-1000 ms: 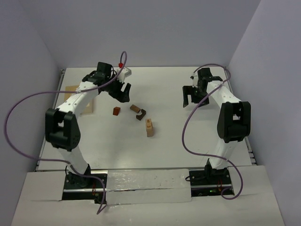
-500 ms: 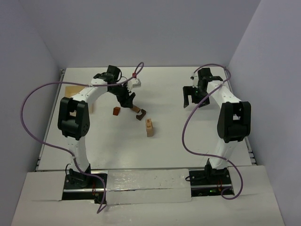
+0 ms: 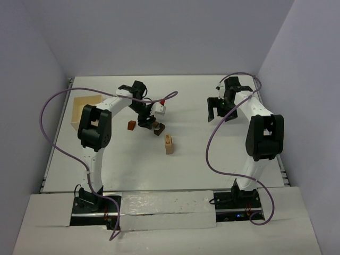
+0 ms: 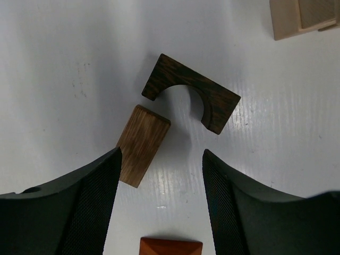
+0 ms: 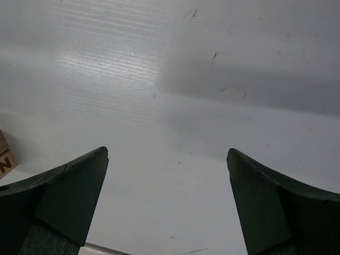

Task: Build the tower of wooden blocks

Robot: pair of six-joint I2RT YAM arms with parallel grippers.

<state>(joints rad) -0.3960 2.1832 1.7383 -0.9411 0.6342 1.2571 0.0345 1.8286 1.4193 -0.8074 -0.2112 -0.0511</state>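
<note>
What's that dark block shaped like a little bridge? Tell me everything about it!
The arch block is dark brown wood with visible grain: a bar, two short legs, a round hollow between them. It lies flat on the white table, not standing. One leg sits by a corner of the lighter brown block, touching or nearly so. The left gripper hovers near with jaws open; nothing holds it.

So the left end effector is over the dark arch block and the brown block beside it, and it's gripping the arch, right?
Not gripping it. The left end effector is over the dark arch block and the brown block beside it, but its fingers stand apart and the arch lies free on the table beyond their tips. The left wrist view shows it.
</note>
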